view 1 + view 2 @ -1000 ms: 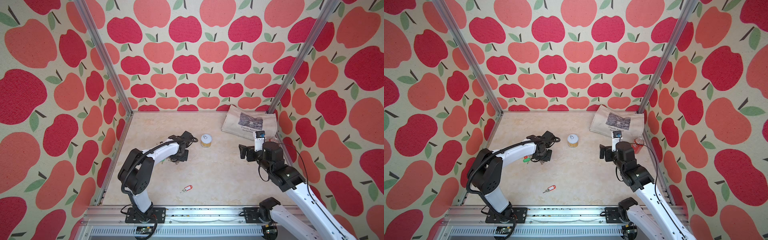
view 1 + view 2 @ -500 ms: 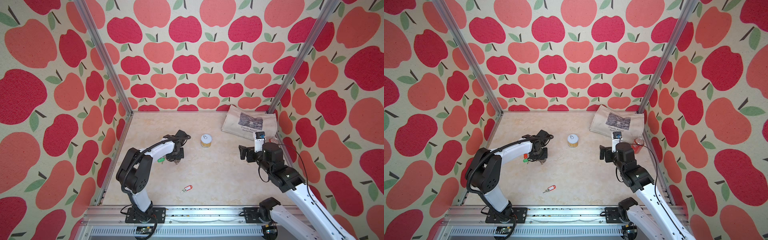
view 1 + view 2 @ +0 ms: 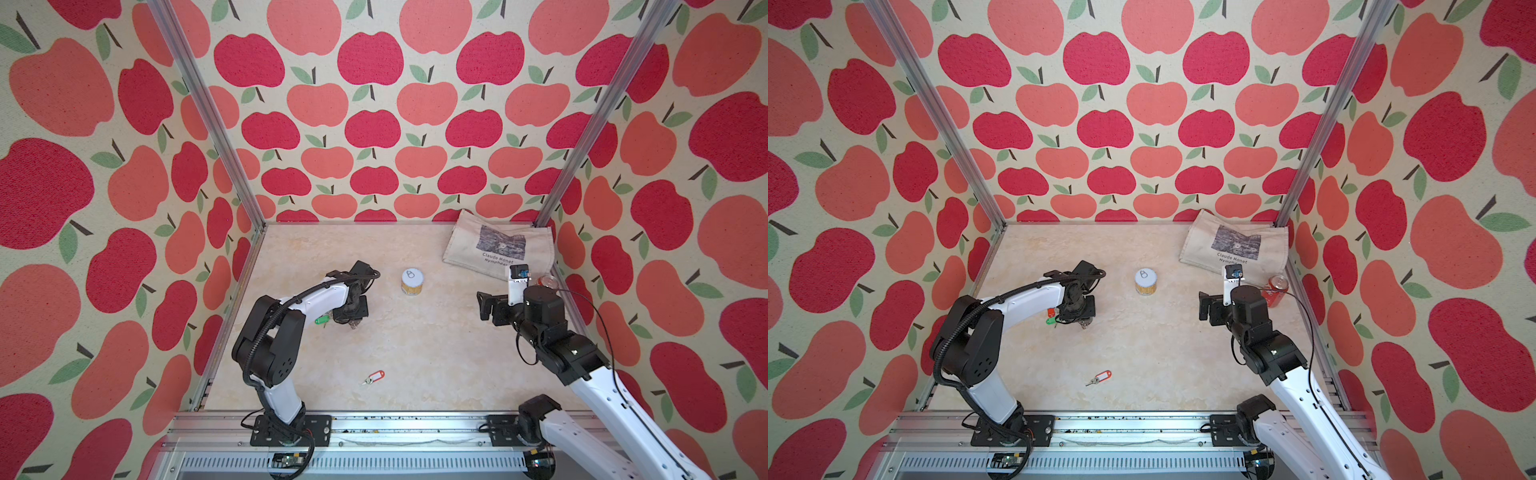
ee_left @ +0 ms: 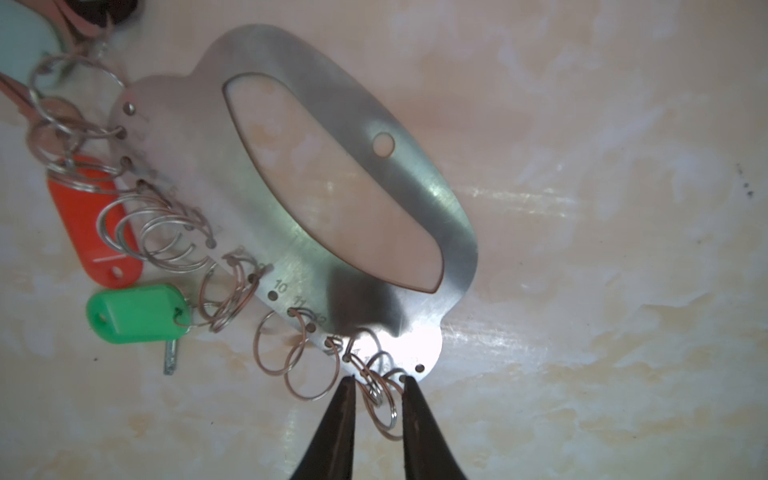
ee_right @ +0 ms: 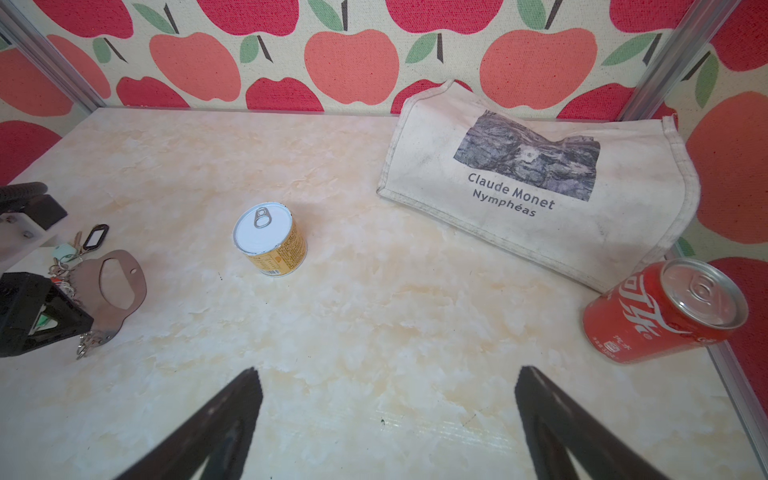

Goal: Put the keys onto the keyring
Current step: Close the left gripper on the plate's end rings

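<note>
Left wrist view: teal tag blurry, chopped by frame corner. Black tag cut by edge. Key of green tag mostly tucked under it, only tip out. Stamped numbers at keyring end lost in glare. Can't tell if left gripper pinches end rings or just straddles them.

Both top views: keyring nearly all under left gripper. Loose red-tag key too tiny to read. In a top view, cola can half behind right arm.
</note>
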